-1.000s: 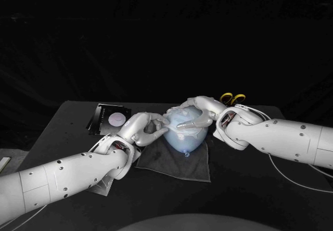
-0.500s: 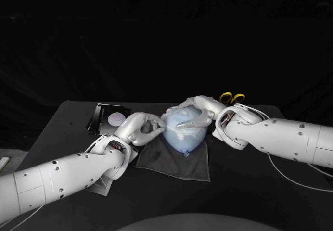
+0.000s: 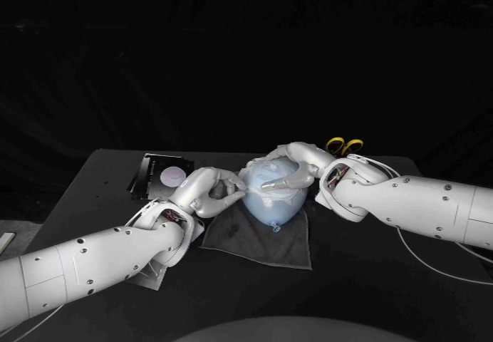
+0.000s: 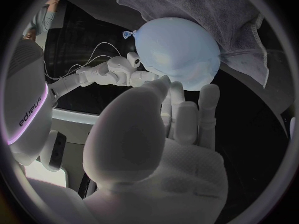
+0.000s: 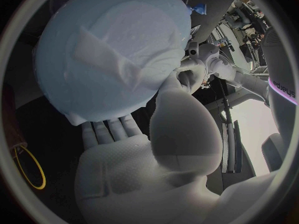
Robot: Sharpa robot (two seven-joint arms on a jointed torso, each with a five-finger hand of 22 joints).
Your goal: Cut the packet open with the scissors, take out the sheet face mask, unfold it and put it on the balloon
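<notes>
A pale blue balloon point(image 3: 271, 196) lies on a grey cloth point(image 3: 262, 242) at the table's middle, knot toward me. The white sheet face mask point(image 5: 118, 50) is draped over it, with creases across its middle. My right hand point(image 3: 293, 165) cups the balloon from the far right side, fingers point(image 5: 109, 129) around its far side and thumb on the mask. My left hand point(image 3: 211, 191) touches the balloon's point(image 4: 177, 50) near left side with its fingertips point(image 4: 187, 92), thumb and a finger close together at the mask's edge. Whether they pinch the sheet is unclear. The black packet point(image 3: 164, 173) lies behind the left hand.
The yellow-handled scissors point(image 3: 344, 144) lie at the table's back edge behind the right wrist. The cloth point(image 4: 187, 5) reaches from under the balloon toward the table's front. Bare table lies right of the cloth.
The left hand's fingertips have shifted slightly left, toward the balloon's edge. The right hand and the balloon stay as they were.
</notes>
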